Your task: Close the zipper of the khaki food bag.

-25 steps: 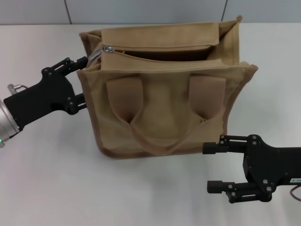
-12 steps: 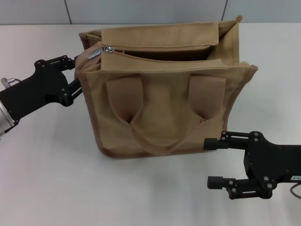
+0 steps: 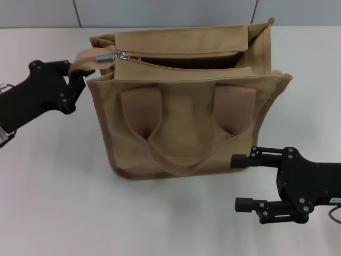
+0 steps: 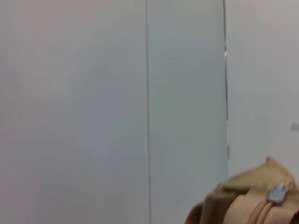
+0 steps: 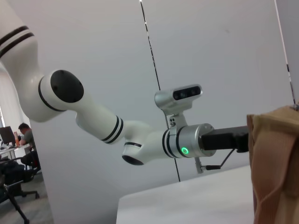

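The khaki food bag (image 3: 184, 122) stands upright in the middle of the table, its strap handle hanging down the front. The zipper (image 3: 181, 54) runs across the top panel and stands open, with a dark gap behind it. Its silver pull tab (image 3: 123, 55) sits at the bag's left end and also shows in the left wrist view (image 4: 279, 192). My left gripper (image 3: 76, 76) is at the bag's upper left corner, shut on the khaki end tab of the zipper tape (image 3: 85, 57), which is drawn out leftward. My right gripper (image 3: 243, 182) is open and empty by the bag's front right corner.
The white table (image 3: 58, 176) has free room to the left of and in front of the bag. A grey panelled wall (image 3: 160, 12) runs behind the table. The right wrist view shows my left arm (image 5: 140, 140) and the bag's edge (image 5: 275, 158).
My left gripper has drawn back leftward from the bag's corner, pulling the zipper's end tab out with it. The right gripper has hardly moved.
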`<move>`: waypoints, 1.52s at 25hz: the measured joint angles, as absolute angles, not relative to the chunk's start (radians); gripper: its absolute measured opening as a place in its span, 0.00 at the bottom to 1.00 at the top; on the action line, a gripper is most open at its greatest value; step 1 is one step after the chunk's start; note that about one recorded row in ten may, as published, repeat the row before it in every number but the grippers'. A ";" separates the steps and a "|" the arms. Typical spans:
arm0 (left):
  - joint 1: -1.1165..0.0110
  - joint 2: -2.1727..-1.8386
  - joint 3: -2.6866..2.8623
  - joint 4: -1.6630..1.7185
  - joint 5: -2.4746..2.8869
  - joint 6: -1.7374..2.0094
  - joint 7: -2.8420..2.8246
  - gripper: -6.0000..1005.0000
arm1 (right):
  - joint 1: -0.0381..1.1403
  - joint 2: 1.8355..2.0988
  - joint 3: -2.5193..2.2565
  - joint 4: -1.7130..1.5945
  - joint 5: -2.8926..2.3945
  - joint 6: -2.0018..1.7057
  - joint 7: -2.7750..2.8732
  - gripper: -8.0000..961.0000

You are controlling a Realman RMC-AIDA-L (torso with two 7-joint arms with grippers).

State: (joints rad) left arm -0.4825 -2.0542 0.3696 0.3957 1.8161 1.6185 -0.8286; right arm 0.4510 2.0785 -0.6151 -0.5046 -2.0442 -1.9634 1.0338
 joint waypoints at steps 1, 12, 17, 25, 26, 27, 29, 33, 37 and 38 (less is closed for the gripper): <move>-0.482 -2.052 0.370 0.395 1.804 1.651 -0.834 0.11 | 0.451 2.079 -0.615 -0.504 -2.039 -1.968 1.034 0.75; -0.548 -2.057 0.375 0.409 1.784 1.746 -0.885 0.01 | 0.454 2.076 -0.614 -0.490 -1.952 -2.026 1.063 0.74; -0.561 -2.063 0.379 0.426 1.784 1.751 -0.905 0.01 | 0.476 2.073 -0.613 -0.467 -1.898 -2.028 1.134 0.74; -0.555 -2.063 0.371 0.426 1.783 1.756 -0.911 0.01 | 0.591 2.044 -0.601 -0.532 -1.797 -2.033 1.521 0.74; -0.555 -2.063 0.371 0.425 1.783 1.759 -0.911 0.01 | 0.619 2.036 -0.601 -0.549 -1.791 -2.033 1.589 0.74; -0.555 -2.063 0.371 0.425 1.783 1.759 -0.911 0.01 | 0.619 2.036 -0.601 -0.549 -1.791 -2.033 1.589 0.74; -0.554 -2.063 0.371 0.424 1.783 1.766 -0.911 0.01 | 0.666 2.021 -0.604 -0.575 -1.789 -2.025 1.697 0.74; -0.554 -2.064 0.371 0.419 1.776 1.776 -0.911 0.01 | 0.764 1.999 -0.626 -0.615 -1.808 -1.976 1.870 0.73; -0.553 -2.068 0.372 0.412 1.771 1.779 -0.911 0.01 | 0.881 1.991 -0.717 -0.634 -1.863 -1.875 2.017 0.73; -0.553 -2.068 0.372 0.409 1.771 1.780 -0.911 0.01 | 0.898 1.991 -0.734 -0.637 -1.869 -1.856 2.040 0.69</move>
